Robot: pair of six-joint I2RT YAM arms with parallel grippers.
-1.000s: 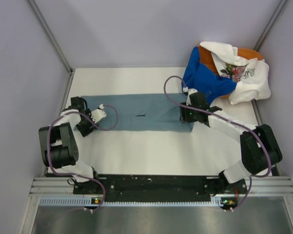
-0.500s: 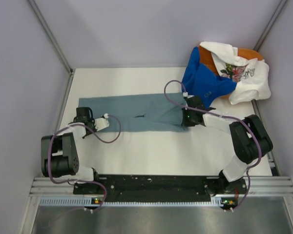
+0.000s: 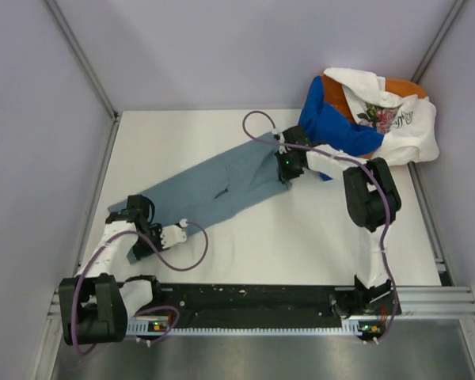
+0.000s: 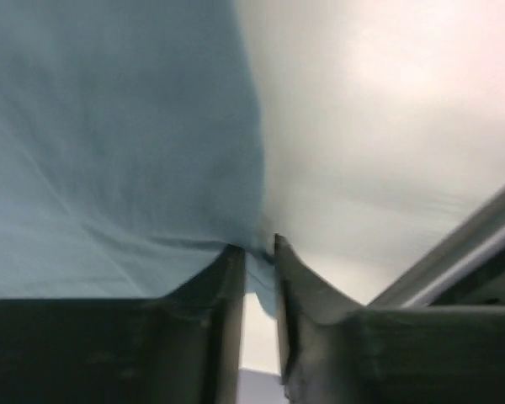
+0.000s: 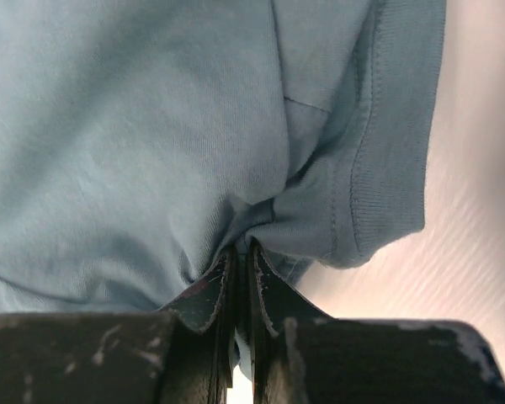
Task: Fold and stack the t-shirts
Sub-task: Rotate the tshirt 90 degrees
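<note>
Near the left edge of the table [image 3: 317, 245], the left gripper [image 3: 136, 209] pinches one end of the slate-blue t-shirt [image 3: 214, 186], a long band stretched diagonally toward the far right. The right gripper [image 3: 286, 165] is clamped tight on its other end. At the far right corner, the royal blue tee [image 3: 332, 128], white floral tee [image 3: 392, 119] and orange tee [image 3: 404, 85] lie heaped.

My top cam sits high behind the black base rail [image 3: 253, 301] and looks down on the whole table [image 3: 301, 245] from far off. L wrist cam looks out along the left gripper [image 4: 259, 250], v. close, onto one end of the slate-blue tee [image 4: 109, 143] plus some bare table. R wrist cam looks along the right gripper [image 5: 242, 252], also v. close, at the tee's other end. All 3 views share that tee.
</note>
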